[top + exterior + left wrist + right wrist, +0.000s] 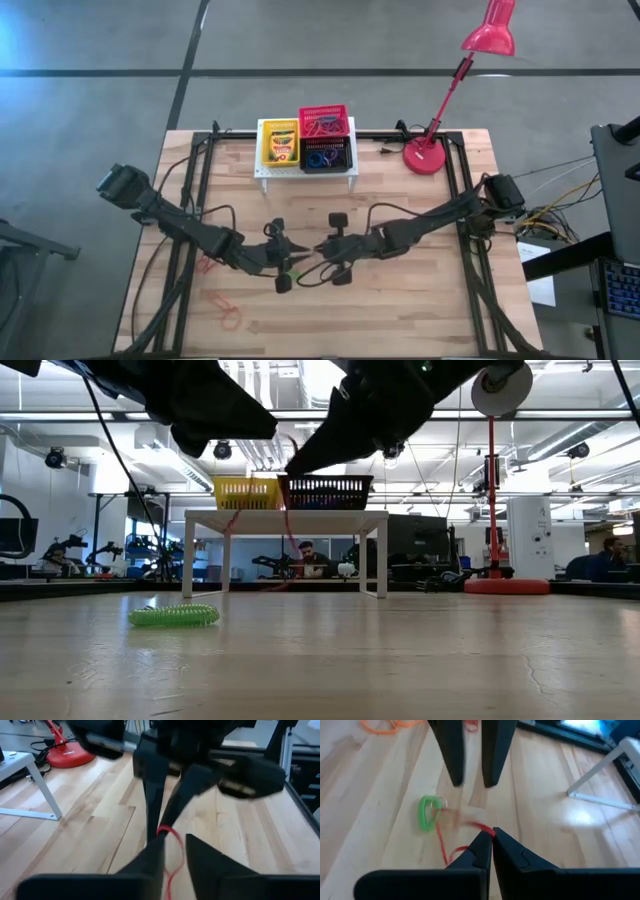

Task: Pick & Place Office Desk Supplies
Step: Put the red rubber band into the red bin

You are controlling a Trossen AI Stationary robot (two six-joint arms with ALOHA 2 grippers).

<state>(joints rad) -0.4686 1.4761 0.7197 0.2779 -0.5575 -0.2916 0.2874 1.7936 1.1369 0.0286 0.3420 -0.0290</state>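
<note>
At the front left of the table (400, 310) a few orange elastic loops (228, 318) lie loose on the wood. Nearer the middle a green elastic loop (426, 812) lies flat on the boards, just beside the spot where the two arms meet, touched by neither. Above it the right gripper (490, 836), reaching in from the right side, is clenched with its fingertips pressed together, pinching a thin red elastic loop (440, 840) that trails down from its tip toward the wood near the green one. The left gripper (175, 842), reaching in from the left, faces it tip to tip; its fingers stand apart, released, and the red strand hangs in the gap between them without being squeezed. From above, both grippers sit at the table's centre, clear of the surface. Further back, at the middle of the far edge, a white stand (262, 172) carries three mesh baskets side by side: a yellow basket (264, 140) on the left with a yellow-and-green crayon box (281, 146) in it, a red basket (324, 108) at the rear right with tangled loops inside, and a black basket (303, 160) in front of the red one with blue loops (320, 158) in it. To the right of the stand a red desk lamp (425, 158) rests on its round base at the far right corner.
</note>
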